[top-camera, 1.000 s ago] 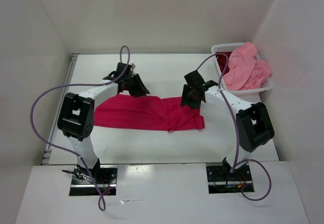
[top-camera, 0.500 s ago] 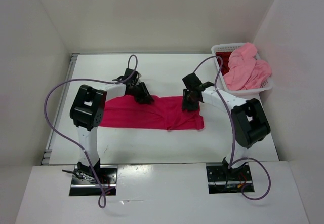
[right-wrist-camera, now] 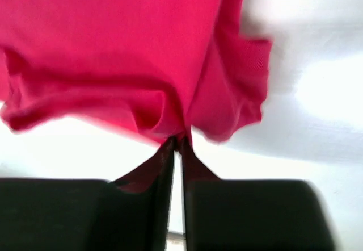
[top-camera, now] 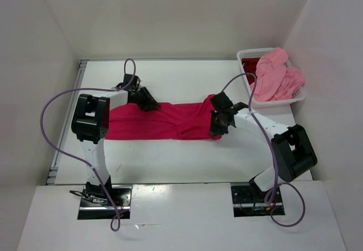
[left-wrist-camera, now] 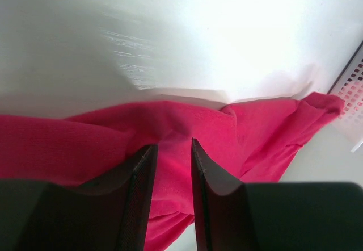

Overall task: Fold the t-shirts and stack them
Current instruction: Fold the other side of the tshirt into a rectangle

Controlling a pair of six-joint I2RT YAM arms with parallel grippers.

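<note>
Our crimson shirt lies stretched across mid tabletop. The right tool is clenched on its right end. The left tool straddles the far left edge; we cannot tell whether it grips. We should lift both ends evenly, cloth taut.

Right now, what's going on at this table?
Both arms are working the crimson-pink t-shirt, spread across the table. The right gripper is pinched shut on its right end. The left gripper has its fingers part open over the cloth at the far edge. The salmon pink t-shirt and dark red t-shirt sit in the white basket.
</note>
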